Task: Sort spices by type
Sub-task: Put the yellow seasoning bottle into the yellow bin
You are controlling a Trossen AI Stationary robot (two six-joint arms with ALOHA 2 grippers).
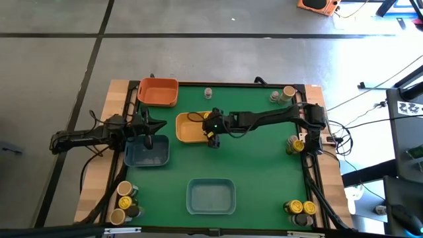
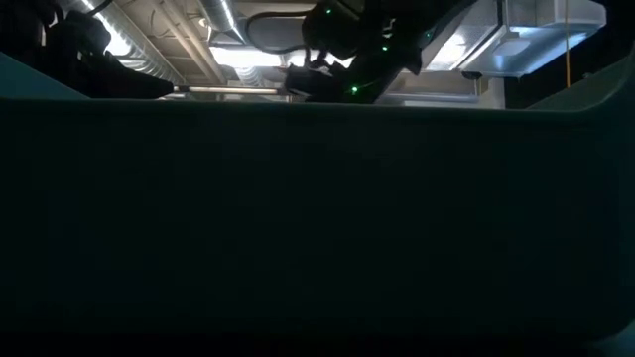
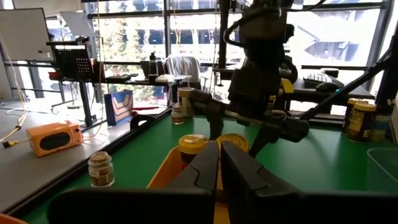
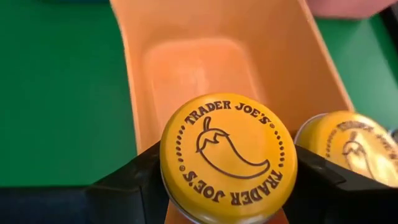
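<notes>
Left to right: left claw (image 1: 147, 141) hangs over the dark blue tray (image 1: 147, 153) at the table's left side, fingers pinched together with nothing between them, waiting. Orange tray (image 1: 158, 92) sits at the far left corner, two tan-lid jars (image 1: 123, 202) at the near left corner. In the middle, right claw (image 1: 210, 137) is at the near right end of the yellow tray (image 1: 190, 128), fingers partway apart and gripping a yellow-lid jar (image 4: 228, 157) by its sides (chili-pepper print on the lid); a second yellow-lid jar (image 4: 350, 154) already stands in that tray just beside it. Step in hand looks like placing this jar with its match; the next move probably calls for lowering it clear of the neighbour, then spreading the fingers and lifting straight up so neither jar tips. A light blue tray (image 1: 211, 197) sits at the near middle. To the right, more jars wait: a pair at the far right corner (image 1: 283, 94), two by the right arm's base (image 1: 295, 143), a yellow-lid group at the near right corner (image 1: 301, 210). Surface is a green mat (image 1: 264, 172) on a wooden table; beyond it is a grey floor and, in the left wrist view, big windows and cluttered desks. The low view is blocked by a tray wall.
</notes>
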